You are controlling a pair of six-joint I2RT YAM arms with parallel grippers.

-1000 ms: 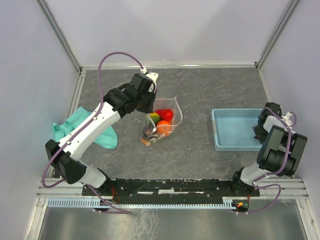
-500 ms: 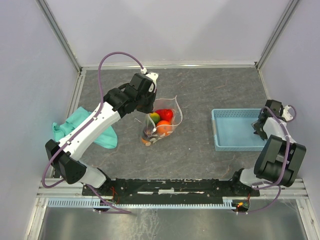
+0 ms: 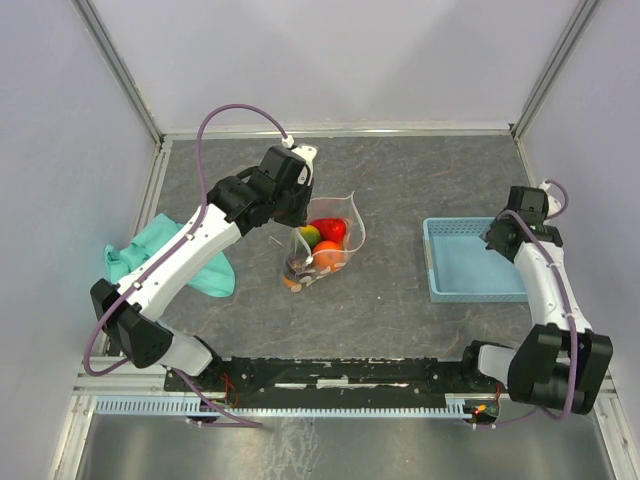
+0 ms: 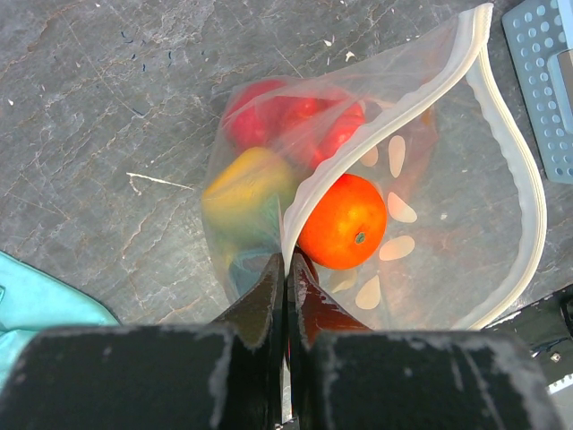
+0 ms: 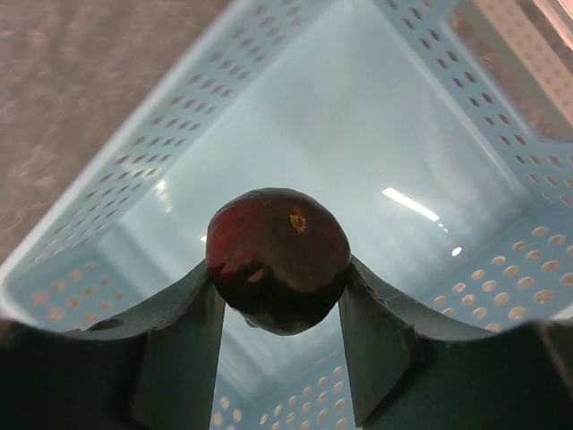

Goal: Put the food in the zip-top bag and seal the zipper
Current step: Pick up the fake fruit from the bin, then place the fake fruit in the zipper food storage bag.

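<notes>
Swings the right gripper (image 3: 496, 240) off the right edge of the blue basket (image 3: 465, 275), farther up the table and leftward to above its far right part. Carries along the dark purple fruit (image 5: 277, 260) pinched between the fingers. Stretches the right arm (image 3: 548, 285) out long from its folded crouch near the base.

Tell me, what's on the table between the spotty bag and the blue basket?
Nothing. In the top view, only bare grey table lies between the zip-top bag and the blue basket.
</notes>
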